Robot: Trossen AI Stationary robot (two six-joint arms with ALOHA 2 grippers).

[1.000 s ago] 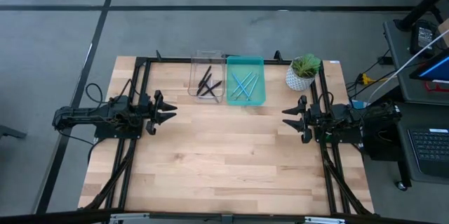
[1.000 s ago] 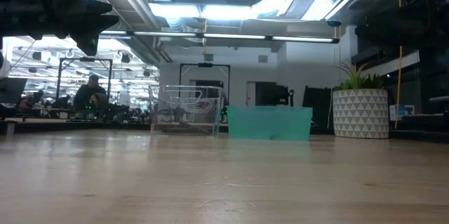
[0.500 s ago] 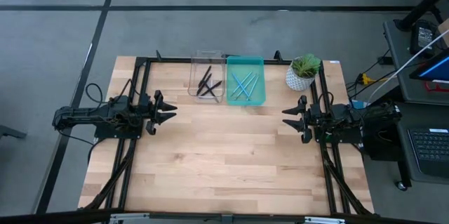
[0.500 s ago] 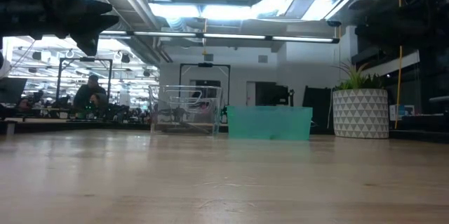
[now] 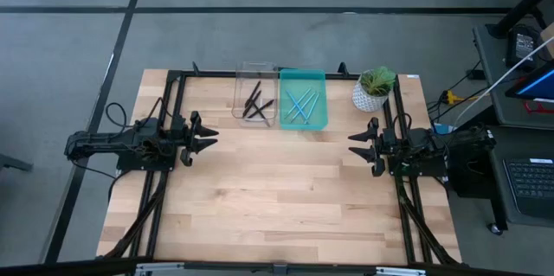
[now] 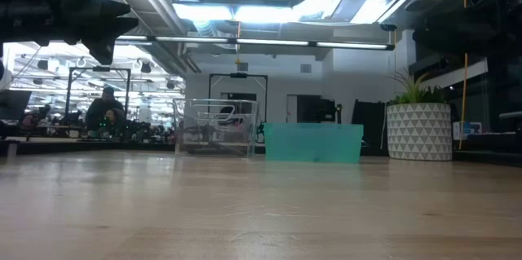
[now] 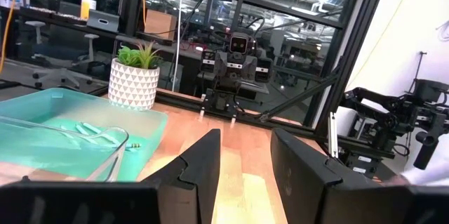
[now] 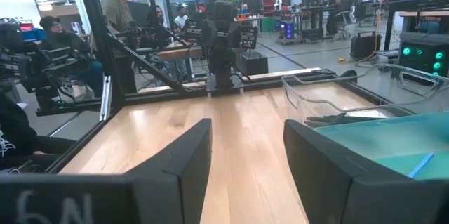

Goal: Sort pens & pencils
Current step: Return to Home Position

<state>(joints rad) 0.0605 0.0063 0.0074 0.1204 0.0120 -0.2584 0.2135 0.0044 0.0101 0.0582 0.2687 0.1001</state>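
Note:
Several black pens (image 5: 256, 103) lie in a clear bin (image 5: 240, 91) at the table's far edge. Several light blue-teal pencils (image 5: 300, 104) lie in the teal bin (image 5: 320, 118) beside it, also seen in the left wrist view as pencils (image 7: 90, 131). My left gripper (image 5: 210, 134) waits open at the table's left edge, its fingers level and pointing right. My right gripper (image 5: 355, 146) waits open at the right edge, pointing left. Both hold nothing.
A potted plant (image 5: 373, 87) in a white patterned pot stands at the far right, near the right arm. A black metal frame (image 5: 173, 86) runs along the table's left, far and right sides. People sit and stand in the room beyond the table.

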